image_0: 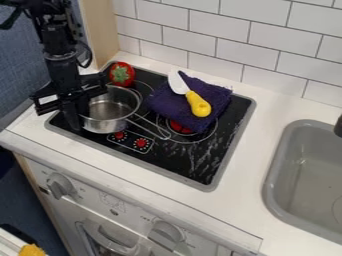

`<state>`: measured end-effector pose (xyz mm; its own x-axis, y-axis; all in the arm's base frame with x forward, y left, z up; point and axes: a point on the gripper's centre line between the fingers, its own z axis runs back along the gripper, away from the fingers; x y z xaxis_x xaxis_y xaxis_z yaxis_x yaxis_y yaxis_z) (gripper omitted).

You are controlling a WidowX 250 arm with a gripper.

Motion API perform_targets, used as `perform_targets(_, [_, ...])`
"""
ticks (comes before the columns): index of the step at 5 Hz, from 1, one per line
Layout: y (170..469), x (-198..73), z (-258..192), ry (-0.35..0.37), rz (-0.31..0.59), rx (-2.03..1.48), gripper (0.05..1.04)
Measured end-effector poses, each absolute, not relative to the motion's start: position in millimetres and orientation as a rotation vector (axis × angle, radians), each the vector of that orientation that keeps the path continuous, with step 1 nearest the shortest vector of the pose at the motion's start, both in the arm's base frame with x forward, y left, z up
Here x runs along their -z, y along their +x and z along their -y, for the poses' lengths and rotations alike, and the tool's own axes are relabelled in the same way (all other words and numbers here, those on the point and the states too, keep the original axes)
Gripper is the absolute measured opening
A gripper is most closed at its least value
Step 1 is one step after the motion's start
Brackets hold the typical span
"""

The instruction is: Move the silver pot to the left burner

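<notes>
End effector [75, 120] hangs at rim [139, 102] of silver saucepan [101, 124]; can't tell if gripping. Thin metal's prob. light, stiff, slick; rim offers best hold.

Pot [101, 123]: silver. Gripper [79, 116]: black. Cooktop [175, 156]: glossy black, patterned with thin white rings and pale streaks; its border is grey. Burner centre [179, 127]: red. Cooktop controls [141, 143]: red, with white markings. Cloth [166, 106]: dark purple. Knife [198, 104]: yellow handle, white blade. Round toy food [121, 74]: red, green top. Wall tiles [214, 46]: white, offset brick pattern, dark joint lines. Countertop [277, 104]: white. Sink [269, 182]: grey. Oven dials [60, 185]: grey. Side panel [101, 31]: light wood tone.
</notes>
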<state>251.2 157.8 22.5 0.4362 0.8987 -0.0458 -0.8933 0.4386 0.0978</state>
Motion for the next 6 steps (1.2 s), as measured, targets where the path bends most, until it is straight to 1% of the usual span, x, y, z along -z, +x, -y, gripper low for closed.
perform_targets(1, [250.0,-19.2,-154.4,0.034,-0.149,-1.099,0.267])
perform_targets(2, [244.0,-23.5,-156.6,0.095,-0.190,-1.105,0.543])
perform_targets(3, [246.0,-29.8,-156.7,0.118,-0.208,-1.060,0.844])
perform_targets(4, [253.0,-41.5,-150.0,0.168,-0.212,-1.017,1.011])
perform_targets(5, [264.5,-73.5,-134.1,0.265,-0.204,-0.804,1.007])
perform_targets(6, [281.7,-90.6,-105.0,0.356,-0.140,-0.550,1.001])
